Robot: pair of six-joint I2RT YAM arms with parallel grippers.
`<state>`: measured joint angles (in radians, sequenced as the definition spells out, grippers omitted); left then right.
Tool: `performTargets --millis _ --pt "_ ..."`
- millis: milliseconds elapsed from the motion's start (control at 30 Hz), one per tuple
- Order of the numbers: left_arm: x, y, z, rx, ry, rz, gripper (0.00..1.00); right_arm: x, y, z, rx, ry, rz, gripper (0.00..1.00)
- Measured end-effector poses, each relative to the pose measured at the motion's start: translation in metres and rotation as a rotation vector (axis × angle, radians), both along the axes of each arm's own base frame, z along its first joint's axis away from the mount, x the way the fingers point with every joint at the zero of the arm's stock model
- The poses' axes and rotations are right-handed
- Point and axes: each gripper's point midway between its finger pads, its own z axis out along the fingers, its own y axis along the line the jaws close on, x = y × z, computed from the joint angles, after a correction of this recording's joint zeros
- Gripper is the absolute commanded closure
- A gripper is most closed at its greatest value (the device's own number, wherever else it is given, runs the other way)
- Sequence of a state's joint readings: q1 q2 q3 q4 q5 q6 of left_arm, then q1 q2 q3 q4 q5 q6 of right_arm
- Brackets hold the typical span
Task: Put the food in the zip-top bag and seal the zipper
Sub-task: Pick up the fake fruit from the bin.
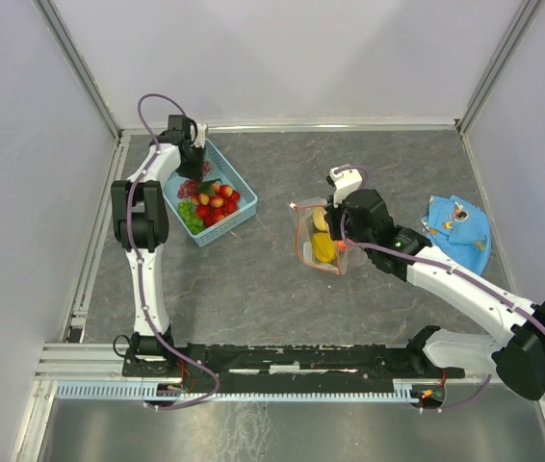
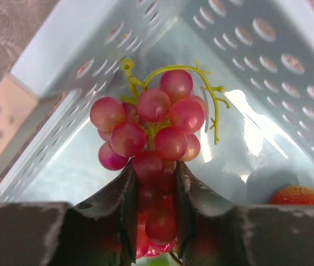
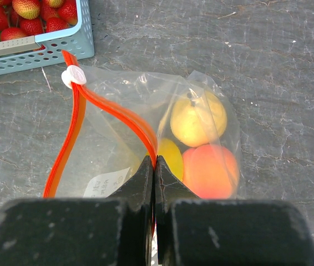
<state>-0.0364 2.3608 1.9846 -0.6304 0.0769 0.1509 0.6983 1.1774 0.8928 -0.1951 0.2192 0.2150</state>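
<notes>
My left gripper (image 2: 153, 183) is shut on a bunch of red grapes (image 2: 151, 124) inside the light blue basket (image 1: 217, 164) at the back left. In the top view the left gripper (image 1: 192, 154) is over the basket's far corner. Strawberries (image 1: 217, 204) and green grapes (image 1: 191, 217) lie in the basket. My right gripper (image 3: 155, 166) is shut on the red-orange zipper (image 3: 112, 111) of the clear zip-top bag (image 3: 123, 160), holding its mouth open. A pear (image 3: 198, 117), a mango (image 3: 169, 158) and a peach (image 3: 211, 170) are in the bag (image 1: 319, 241).
A blue cloth-like object (image 1: 457, 229) lies at the right. The basket's corner (image 3: 46, 47) with strawberries (image 3: 26, 16) shows upper left in the right wrist view. A white slider tab (image 3: 74, 76) sits on the zipper's end.
</notes>
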Motion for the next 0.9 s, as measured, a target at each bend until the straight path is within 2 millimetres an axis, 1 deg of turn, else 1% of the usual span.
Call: performTargets --millis 33,100,167,233,367,533,600,667,733,800,900 --pt "-0.003 0.001 0.001 0.006 0.002 0.004 0.82 0.0 0.0 0.0 0.0 0.0 0.0 0.98" --pt "-0.008 0.005 0.007 0.022 0.002 0.014 0.86 0.0 0.0 0.0 0.0 0.001 0.0 0.98" --pt "-0.01 0.008 0.017 0.035 -0.013 0.024 0.88 0.0 0.0 -0.001 -0.001 0.001 0.0 0.98" --pt "-0.012 0.01 0.029 0.042 -0.032 0.03 0.93 0.0 0.0 -0.001 -0.001 0.002 -0.001 0.98" --pt "-0.012 0.015 0.066 0.059 -0.104 0.048 0.95 0.0 0.0 -0.001 -0.002 0.002 0.0 0.98" --pt "-0.015 0.019 0.121 0.062 -0.222 0.079 0.96 -0.001 -0.001 0.0 -0.001 0.001 -0.001 0.98" --pt "-0.018 0.018 0.137 0.048 -0.254 0.094 0.97 -0.001 -0.001 0.0 -0.001 0.002 -0.001 0.98" --pt "-0.024 0.017 0.152 0.026 -0.283 0.116 0.97 -0.002 -0.001 -0.001 -0.004 0.006 -0.001 0.98" --pt "-0.033 0.015 0.162 -0.003 -0.296 0.144 0.97 -0.002 -0.002 -0.002 -0.005 0.009 -0.002 0.98" --pt "-0.042 0.011 0.168 -0.042 -0.3 0.169 0.97 -0.002 -0.002 -0.002 -0.003 0.011 -0.004 0.98" --pt "-0.061 0.0 0.175 -0.133 -0.302 0.207 0.97 -0.003 -0.002 -0.002 0.002 0.016 -0.007 0.98"
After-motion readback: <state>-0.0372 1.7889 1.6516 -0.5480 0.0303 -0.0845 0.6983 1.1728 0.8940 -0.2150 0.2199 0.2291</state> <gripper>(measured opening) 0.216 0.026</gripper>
